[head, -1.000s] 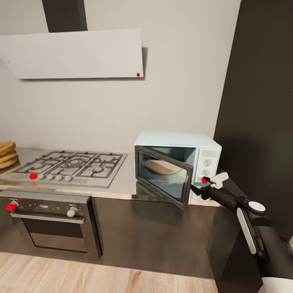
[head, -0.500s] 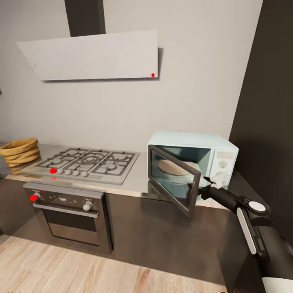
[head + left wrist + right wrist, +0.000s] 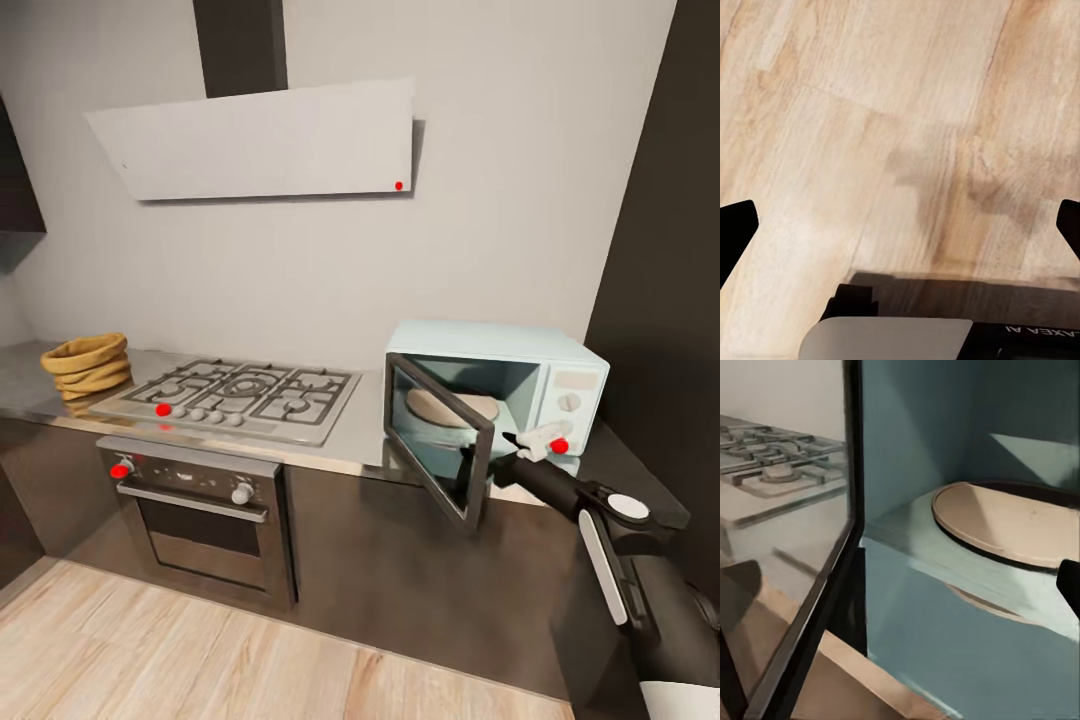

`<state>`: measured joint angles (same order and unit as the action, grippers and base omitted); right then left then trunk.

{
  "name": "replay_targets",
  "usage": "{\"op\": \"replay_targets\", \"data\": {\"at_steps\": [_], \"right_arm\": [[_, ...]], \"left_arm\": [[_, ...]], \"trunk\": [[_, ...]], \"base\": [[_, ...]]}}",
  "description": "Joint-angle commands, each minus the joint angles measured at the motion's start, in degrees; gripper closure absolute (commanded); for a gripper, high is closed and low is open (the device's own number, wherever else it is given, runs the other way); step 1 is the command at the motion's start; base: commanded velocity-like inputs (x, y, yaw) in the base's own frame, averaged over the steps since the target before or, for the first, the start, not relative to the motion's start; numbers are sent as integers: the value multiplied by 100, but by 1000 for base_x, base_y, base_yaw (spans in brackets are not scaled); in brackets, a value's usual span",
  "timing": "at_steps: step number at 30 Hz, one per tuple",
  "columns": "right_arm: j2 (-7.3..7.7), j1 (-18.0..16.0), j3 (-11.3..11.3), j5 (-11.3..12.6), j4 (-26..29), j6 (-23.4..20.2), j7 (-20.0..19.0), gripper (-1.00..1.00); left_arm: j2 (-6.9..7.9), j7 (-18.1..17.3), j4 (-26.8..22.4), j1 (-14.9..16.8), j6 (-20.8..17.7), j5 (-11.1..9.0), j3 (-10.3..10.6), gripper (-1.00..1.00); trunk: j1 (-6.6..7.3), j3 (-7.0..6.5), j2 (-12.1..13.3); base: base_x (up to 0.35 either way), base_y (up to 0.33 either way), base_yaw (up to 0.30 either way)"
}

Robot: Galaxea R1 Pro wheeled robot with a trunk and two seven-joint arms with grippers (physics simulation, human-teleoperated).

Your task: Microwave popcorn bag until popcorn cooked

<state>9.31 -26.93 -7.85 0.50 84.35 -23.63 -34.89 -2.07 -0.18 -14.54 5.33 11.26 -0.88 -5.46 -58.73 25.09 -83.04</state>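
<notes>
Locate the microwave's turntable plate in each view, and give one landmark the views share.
Head view: the plate lies inside the open microwave, right of centre, behind the door.
Left wrist view: wood floor.
Right wrist view: the plate lies on the cavity floor, beyond the door's edge.
Shared landmark: the hob, also seen through the door glass.

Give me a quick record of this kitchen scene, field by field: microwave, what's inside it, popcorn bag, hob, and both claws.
microwave: on the countertop, right of the hob, door swung open
inside microwave: round tan turntable plate, no bag on it
popcorn bag: tan, on the countertop left of the hob
hob: steel, grey grates, above the oven
right claw: at the open door's edge, finger state unclear
left claw: open, pointing at the wooden floor
</notes>
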Motion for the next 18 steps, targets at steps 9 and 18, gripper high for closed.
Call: {"op": "replay_targets", "data": {"at_steps": [9, 18], "right_arm": [[-148, 76, -24, 30, 63, 4, 312, -100], [-156, 79, 19, 12, 55, -14, 924, -100]], "left_arm": [[-4, -1, 4, 4, 17, -9, -26, -100], [-3, -2, 4, 4, 16, -9, -26, -100]], "trunk": [[0, 6, -3], [0, 6, -3]], "base": [[0, 0, 1], [0, 0, 0]]}}
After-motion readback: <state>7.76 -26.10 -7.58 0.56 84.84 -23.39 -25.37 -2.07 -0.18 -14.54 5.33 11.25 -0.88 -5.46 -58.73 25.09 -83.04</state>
